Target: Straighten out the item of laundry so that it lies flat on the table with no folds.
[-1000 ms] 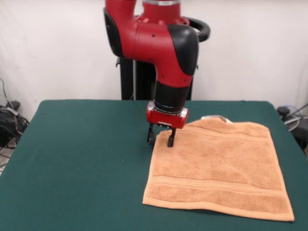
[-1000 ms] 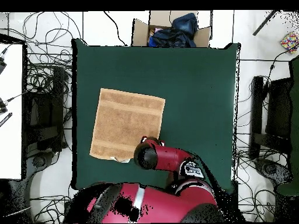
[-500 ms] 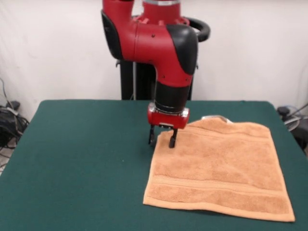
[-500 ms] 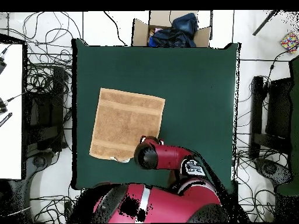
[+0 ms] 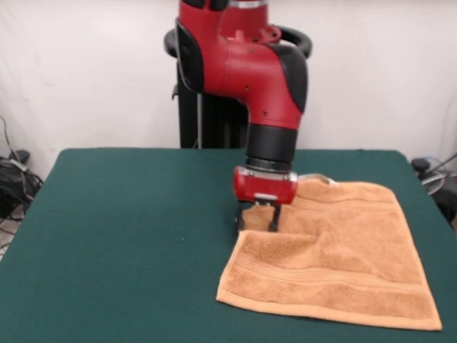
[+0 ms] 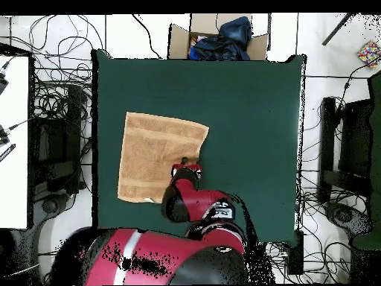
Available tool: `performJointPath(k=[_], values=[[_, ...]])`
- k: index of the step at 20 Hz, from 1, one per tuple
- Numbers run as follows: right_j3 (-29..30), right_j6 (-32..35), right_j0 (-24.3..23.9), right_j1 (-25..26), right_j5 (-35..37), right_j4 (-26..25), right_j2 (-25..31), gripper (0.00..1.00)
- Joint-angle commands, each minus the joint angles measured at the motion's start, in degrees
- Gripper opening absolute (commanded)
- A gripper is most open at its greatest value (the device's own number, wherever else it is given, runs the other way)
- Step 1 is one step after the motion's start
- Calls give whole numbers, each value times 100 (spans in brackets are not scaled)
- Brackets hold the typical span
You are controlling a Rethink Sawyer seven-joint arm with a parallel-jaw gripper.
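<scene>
The orange-tan item of laundry (image 5: 335, 257) lies on the right half of the dark green table (image 5: 128, 236). Most of it is spread out, but its far left corner is rumpled and raised in a fold. My gripper (image 5: 257, 219) stands tilted on that corner, open, with one finger (image 5: 241, 221) at the cloth's left edge and a bit of cloth showing between the two fingers. A small white tag (image 5: 318, 175) sticks out at the far edge. From overhead the laundry (image 6: 156, 153) shows at the table's (image 6: 245, 112) left, and the gripper shows at its near right edge.
A cardboard box (image 6: 216, 37) holding dark clothes stands just beyond the table's top edge in the overhead view. Cables (image 6: 52, 97) lie on the floor at both sides. Bare green table stretches left of the laundry in the front view.
The gripper has moved right and nearer in the front view, from beside the laundry's far left corner onto it. That corner has bunched up and the left edge has shifted right.
</scene>
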Motion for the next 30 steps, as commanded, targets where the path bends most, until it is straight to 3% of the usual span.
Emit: performJointPath(k=[1, 6, 8, 11, 14, 16, 19, 22, 25, 30], values=[[-985, 412, 441, 581, -958, 602, -178, 100], [-1033, 352, 514, 609, -652, 717, -267, 100], [-789, 491, 470, 417, 567, 1009, -220, 100], [-211, 446, 161, -467, 2878, 1069, 33, 100], [82, 254, -121, -1165, 4082, 879, 329, 100], [241, 289, -189, -1467, 4140, 759, 473, 100], [191, 401, -254, -1488, 3429, 398, 638, 100], [44, 595, -73, -1476, 3945, 524, 458, 100], [115, 592, -92, -1793, 4357, 597, 491, 100], [363, 608, -579, -1833, 4134, 815, 1299, 100]])
